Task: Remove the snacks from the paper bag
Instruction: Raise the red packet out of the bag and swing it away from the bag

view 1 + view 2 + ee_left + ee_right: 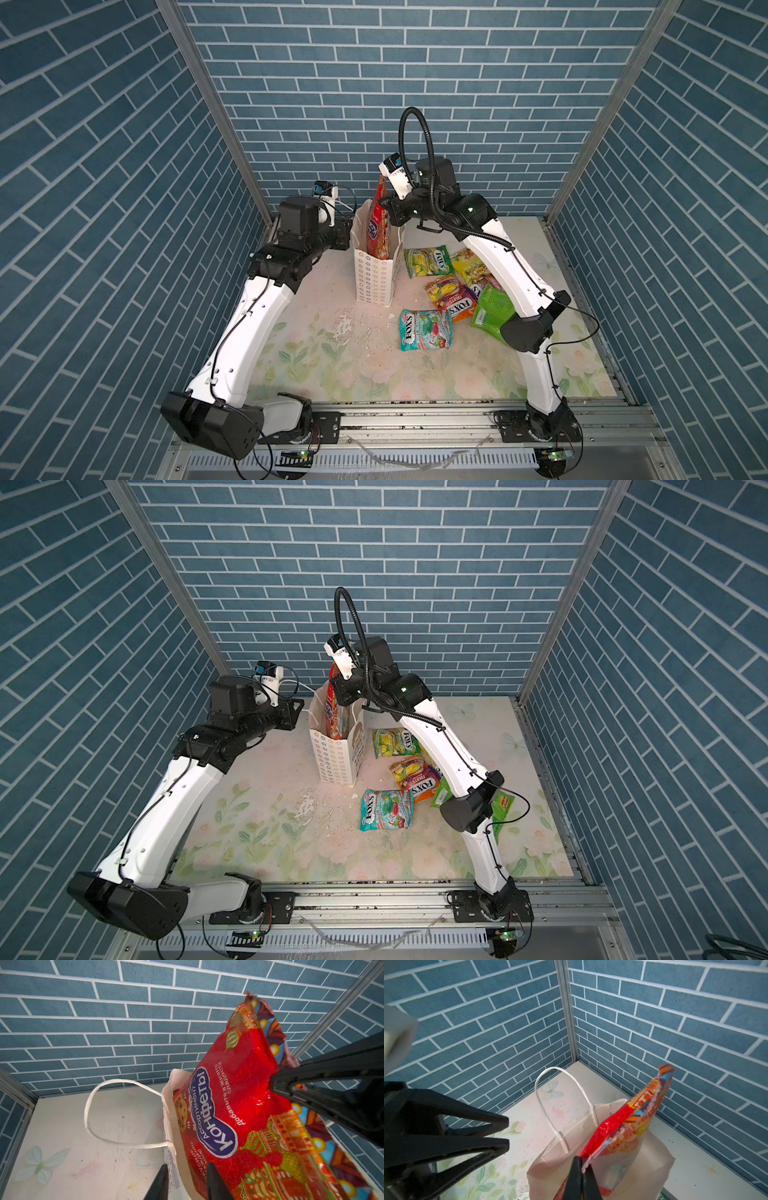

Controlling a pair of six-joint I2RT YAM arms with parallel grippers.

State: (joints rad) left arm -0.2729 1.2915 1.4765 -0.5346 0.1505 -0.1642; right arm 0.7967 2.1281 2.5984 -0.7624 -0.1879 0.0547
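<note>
Two grippers meet at the mouth of the paper bag point(374, 274), which stands upright on the floral table point(332, 365).

Right gripper point(581, 1160): jaws pinched fast on one long edge of the large red packet point(239, 1088), partway along it. I see the packet tilted, its top rising past the fingertips and above the rim, its lower part inside the bag.

Left gripper point(187, 1165): a narrow gap, nothing clamped. Its fingertips sit at the bag's wall near the rim; I cannot tell whether they touch the paper. One white cord handle point(89, 1109) loops outward just beyond these tips.

Loose snacks lie flat on the table, well below the right gripper and on its own arm's side of the bag:
- the green FOX'S packet point(428, 259), closest to the bag
- the yellow packet point(471, 266), beside it
- the orange packet point(455, 307), farther off
- the teal packet point(426, 330)
- the large bright green packet point(492, 309), partly hidden under the right arm point(519, 270)
</note>
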